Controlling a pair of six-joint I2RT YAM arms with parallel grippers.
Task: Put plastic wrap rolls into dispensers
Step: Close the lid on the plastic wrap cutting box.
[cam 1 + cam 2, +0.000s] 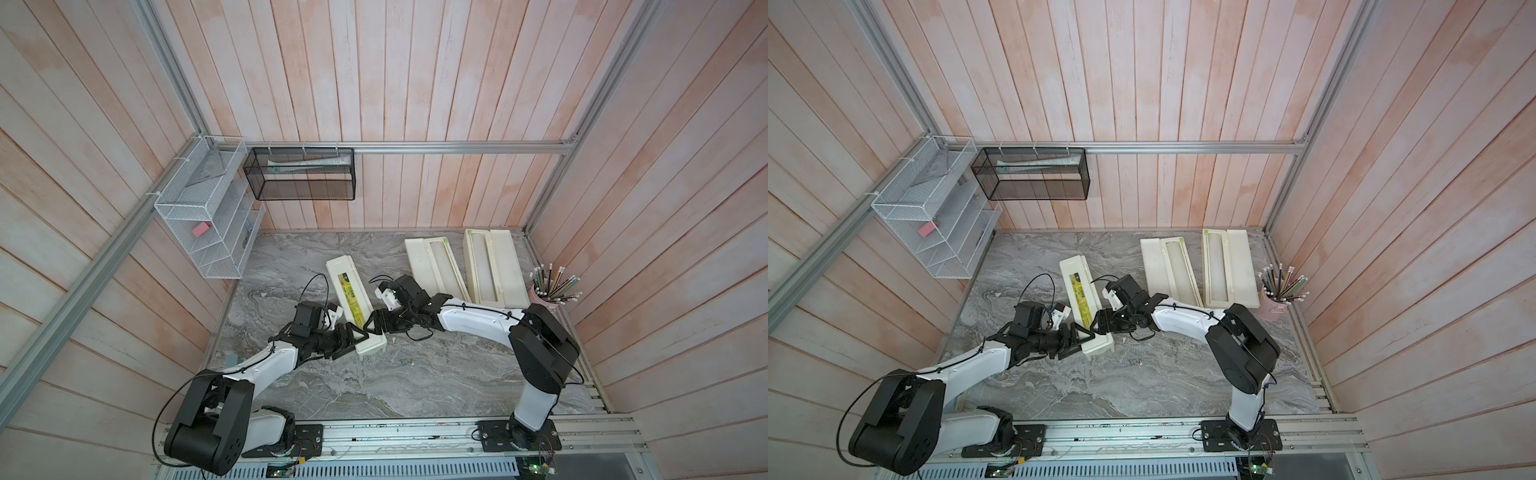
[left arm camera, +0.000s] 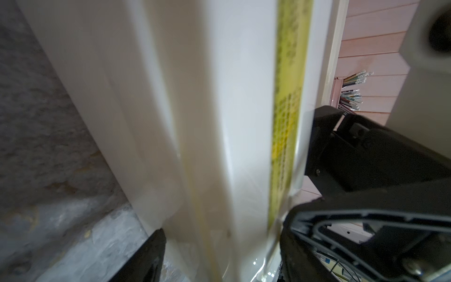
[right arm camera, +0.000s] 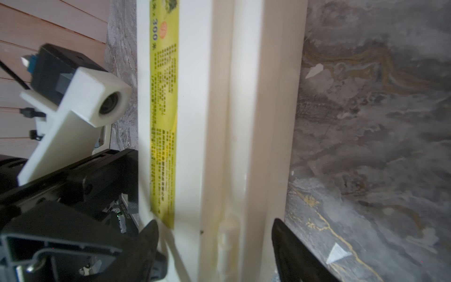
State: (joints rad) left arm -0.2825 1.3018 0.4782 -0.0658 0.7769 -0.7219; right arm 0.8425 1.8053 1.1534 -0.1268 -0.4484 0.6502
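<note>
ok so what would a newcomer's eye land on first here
Mid-table, the left gripper and right gripper sit astride the near end of the closed dispenser with its yellow-green label. Farther back on the right lie two open dispensers, beside a pink cup of pencils.

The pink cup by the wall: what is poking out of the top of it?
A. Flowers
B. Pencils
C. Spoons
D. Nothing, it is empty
B: the pink cup at the right edge of the table holds a fanned bunch of pencils, whose eraser ends stick up in both top views.
</note>
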